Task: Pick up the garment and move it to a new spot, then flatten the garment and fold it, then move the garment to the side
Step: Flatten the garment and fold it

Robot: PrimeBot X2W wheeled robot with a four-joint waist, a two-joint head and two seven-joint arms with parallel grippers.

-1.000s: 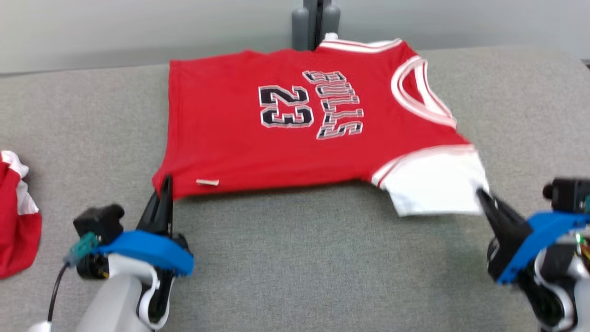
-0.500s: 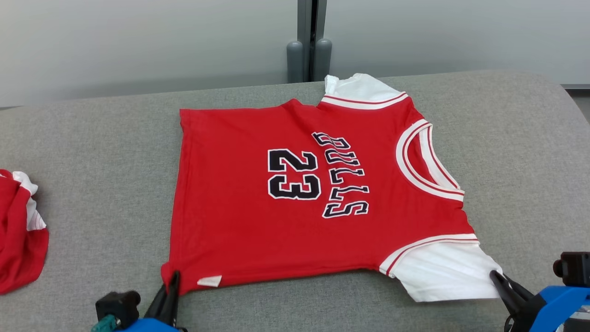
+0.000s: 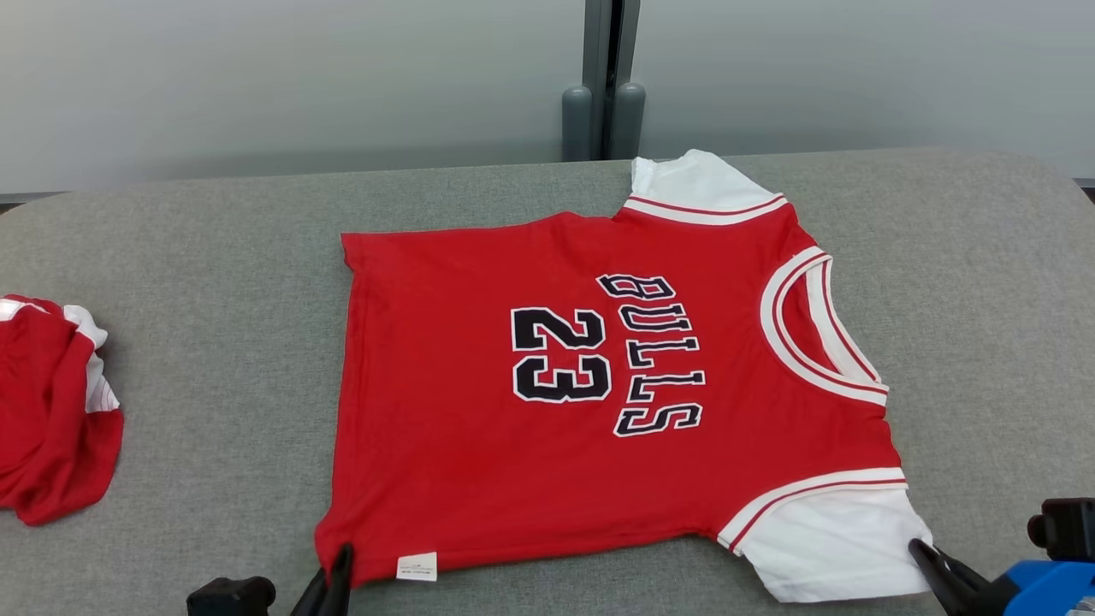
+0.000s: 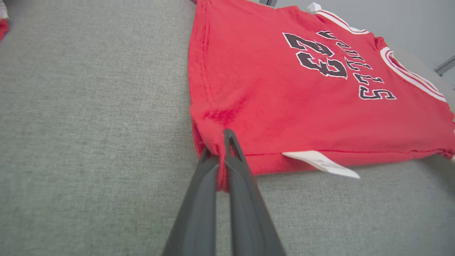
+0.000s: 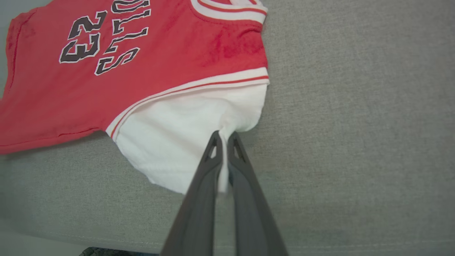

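The garment (image 3: pixel 479 411) is a red jersey with white sleeves and black "BULLS 23" lettering, spread out on the grey padded table (image 3: pixel 214 282), collar toward the right. My left gripper (image 3: pixel 340 560) is shut on its near hem corner; the left wrist view shows red cloth (image 4: pixel 270 89) pinched between the dark fingers (image 4: pixel 199 199) of the left gripper (image 4: pixel 222 149). My right gripper (image 3: pixel 920 549) is shut on the near white sleeve (image 3: pixel 830 539); in the right wrist view the white sleeve (image 5: pixel 177 131) runs up between the tips of the right gripper (image 5: pixel 222 140).
A second crumpled red and white garment (image 3: pixel 47 411) lies at the table's left edge. A grey post (image 3: pixel 603 85) stands behind the table against the pale wall. Bare grey surface lies left and right of the jersey.
The head camera has tilted, so the whole picture has slid down. The jersey, lifted and taut a second ago, now rests mostly on the table, with both grippers still shut on its near edge and holding it a little above the table.
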